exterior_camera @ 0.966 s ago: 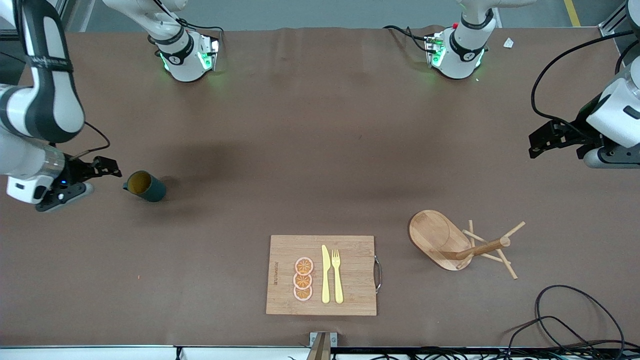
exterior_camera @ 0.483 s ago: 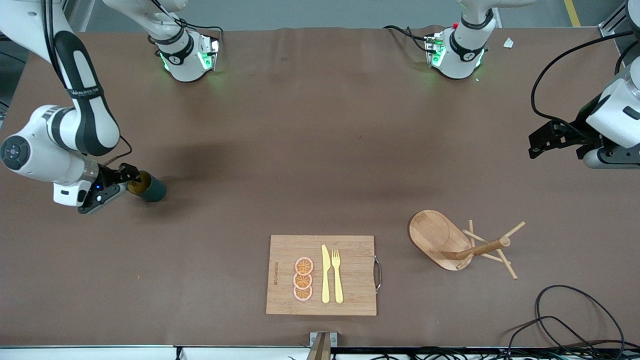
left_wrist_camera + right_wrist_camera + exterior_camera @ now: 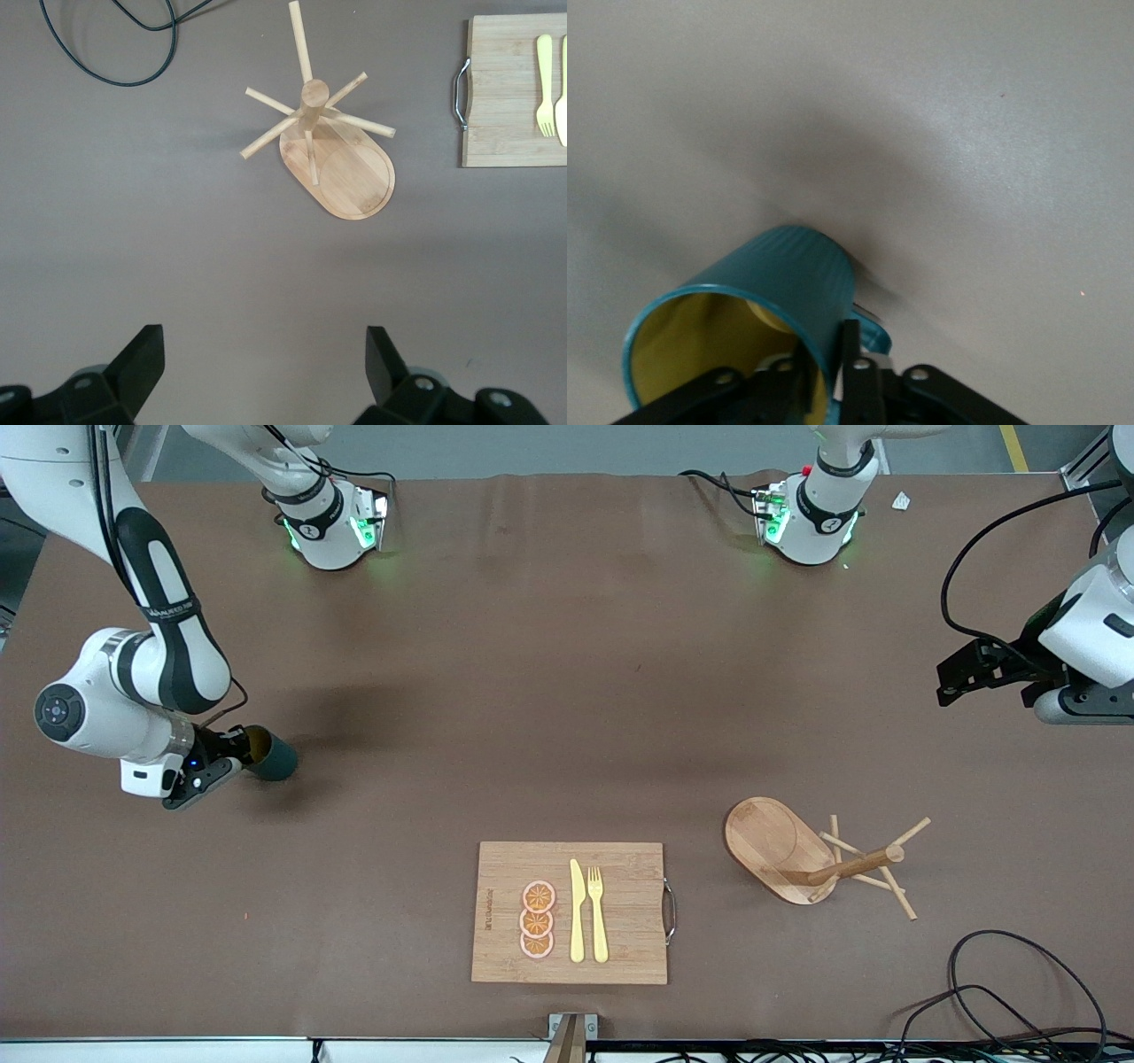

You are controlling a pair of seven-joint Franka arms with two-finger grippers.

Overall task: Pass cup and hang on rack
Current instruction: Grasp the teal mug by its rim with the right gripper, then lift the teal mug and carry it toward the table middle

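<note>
Right wrist view shows the right gripper (image 3: 824, 376) clamped on the rim of the cup (image 3: 757, 305), one finger inside the yellow mouth, one outside on the teal wall by the handle; the one cup stands upright on the table (image 3: 549, 691) at the right arm's end, its handle mostly hidden; the left gripper (image 3: 261, 367) waits over bare table, jaws spread wide and holding nothing; one rack (image 3: 811, 852) stands nearer the front camera; one cutting board (image 3: 569, 912) carries one knife (image 3: 577, 911), one fork (image 3: 597, 912) and three orange slices (image 3: 537, 919); a cable (image 3: 1001, 983) runs off the table's edge.
</note>
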